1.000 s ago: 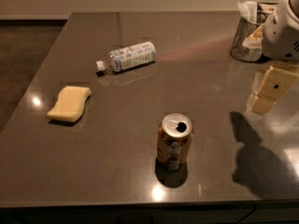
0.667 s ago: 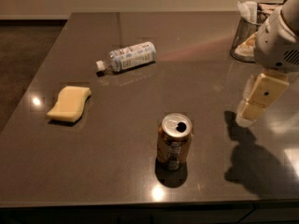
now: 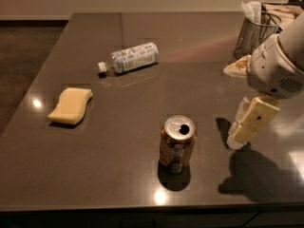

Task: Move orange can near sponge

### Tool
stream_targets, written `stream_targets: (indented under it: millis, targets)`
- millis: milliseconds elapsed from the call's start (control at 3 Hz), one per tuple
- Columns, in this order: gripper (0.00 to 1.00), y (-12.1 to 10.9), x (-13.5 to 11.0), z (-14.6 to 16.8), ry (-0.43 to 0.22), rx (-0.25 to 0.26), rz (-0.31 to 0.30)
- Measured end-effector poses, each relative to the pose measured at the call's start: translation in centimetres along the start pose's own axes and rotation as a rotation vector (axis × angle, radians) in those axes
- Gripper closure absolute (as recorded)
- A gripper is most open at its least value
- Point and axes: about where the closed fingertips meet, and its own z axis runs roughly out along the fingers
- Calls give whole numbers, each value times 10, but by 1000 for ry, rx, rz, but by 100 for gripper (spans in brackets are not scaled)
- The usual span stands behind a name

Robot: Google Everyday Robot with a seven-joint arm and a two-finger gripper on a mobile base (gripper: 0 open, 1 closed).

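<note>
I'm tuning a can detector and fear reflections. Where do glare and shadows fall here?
Camera view: the glossy table shows small glints left of the sponge and in front of the orange can; the can's shadow pools toward the near edge; the claw, low to the can's right, throws a large dark shadow front right; a pinkish streak runs right of the plastic bottle.

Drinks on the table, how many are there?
2. A small orange-brown metal can stands upright near the front; a clear plastic bottle with a white cap lies on its side farther back. The gripper hangs right of the can. The wire basket might hide more.
</note>
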Motion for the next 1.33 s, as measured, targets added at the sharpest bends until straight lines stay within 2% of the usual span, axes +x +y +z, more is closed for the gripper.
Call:
stream_targets:
  millis: [667,1000,1333]
  targets:
    - [0,45,-32,19,-180,-100,-88]
    - [0,62,-59,34,-266,-137,-115]
    - [0,69,-76,40,-321,-148,-113]
